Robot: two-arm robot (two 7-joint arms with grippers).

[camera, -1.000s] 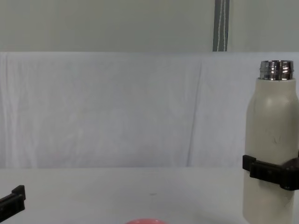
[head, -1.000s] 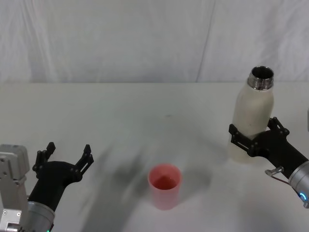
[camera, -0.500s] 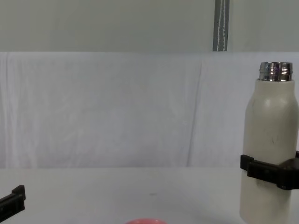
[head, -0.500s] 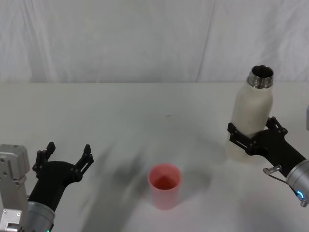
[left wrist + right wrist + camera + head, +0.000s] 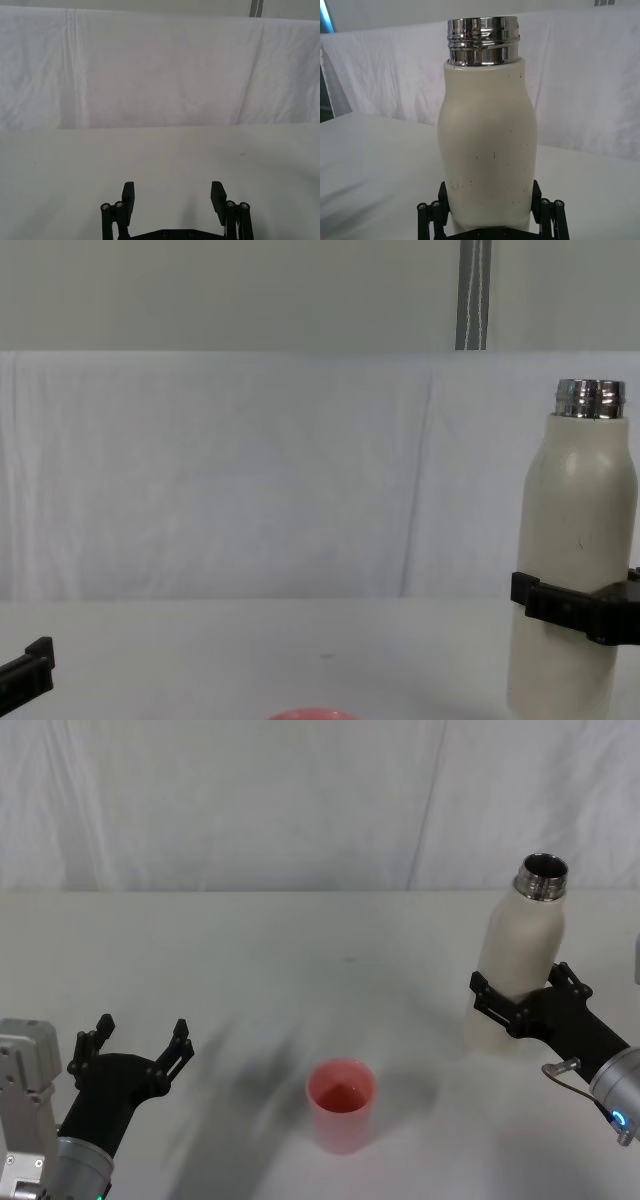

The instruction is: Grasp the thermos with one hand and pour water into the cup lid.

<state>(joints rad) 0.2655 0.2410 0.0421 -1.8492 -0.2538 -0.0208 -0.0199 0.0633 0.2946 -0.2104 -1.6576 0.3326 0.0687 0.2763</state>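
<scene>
While my right gripper [image 5: 524, 1005] has its jaws clamped low around the cream thermos [image 5: 517, 967], which stands upright at about 3 o'clock on the table [image 5: 300, 950] with its steel neck [image 5: 482, 40] open, I judge that hold sits well under the weight, so the bottle could twist or slip once I tip it, and the stream could overshoot the small pink cup lid [image 5: 341, 1104] at 6 o'clock. My left gripper [image 5: 135, 1042] idles at 8 o'clock, jaws spread wide and empty. From the chest view only the lid's top rim [image 5: 310, 714] shows and the thermos base is cut off, and I can't tell the water level inside.
</scene>
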